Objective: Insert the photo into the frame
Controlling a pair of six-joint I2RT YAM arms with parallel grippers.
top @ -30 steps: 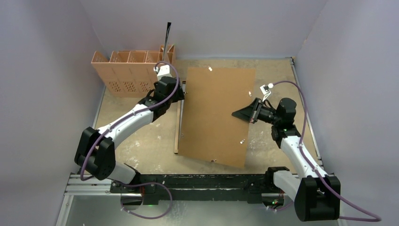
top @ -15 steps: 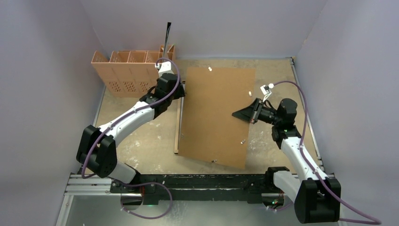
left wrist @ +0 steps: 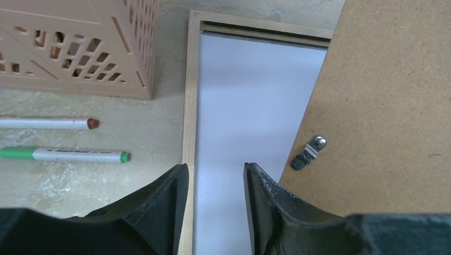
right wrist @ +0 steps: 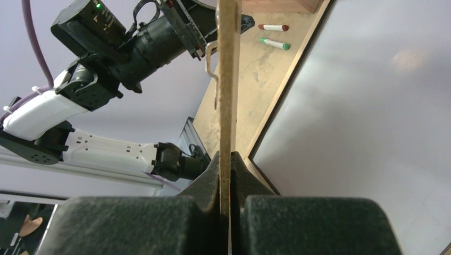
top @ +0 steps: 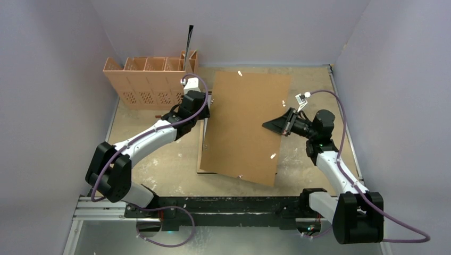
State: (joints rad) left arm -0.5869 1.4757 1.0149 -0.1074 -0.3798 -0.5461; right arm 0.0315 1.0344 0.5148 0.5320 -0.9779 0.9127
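The frame (top: 200, 144) lies face down on the table, with its wood-coloured rail (left wrist: 189, 106) round a pale surface (left wrist: 250, 106). I cannot tell whether that surface is glass or the photo's back. No mountain print shows. The brown backing board (top: 244, 127) hangs tilted over the frame. My right gripper (top: 270, 127) is shut on its right edge (right wrist: 227, 79) and holds that side up. My left gripper (left wrist: 213, 172) is open over the frame's left rail, one finger over the rail and one over the pale surface, beside the board (left wrist: 388, 106). It also shows in the top view (top: 205, 109).
An orange slotted crate (top: 146, 79) stands at the back left, close to the frame (left wrist: 80, 42), with a black stick (top: 190, 37) upright in it. A red-capped marker (left wrist: 48, 123) and a green-capped marker (left wrist: 64, 154) lie left of the frame. A metal turn clip (left wrist: 308, 152) sits on the board.
My left gripper has moved only slightly over the frame's left rail. My right gripper has moved the backing board a little, and the board's far edge has shifted back.
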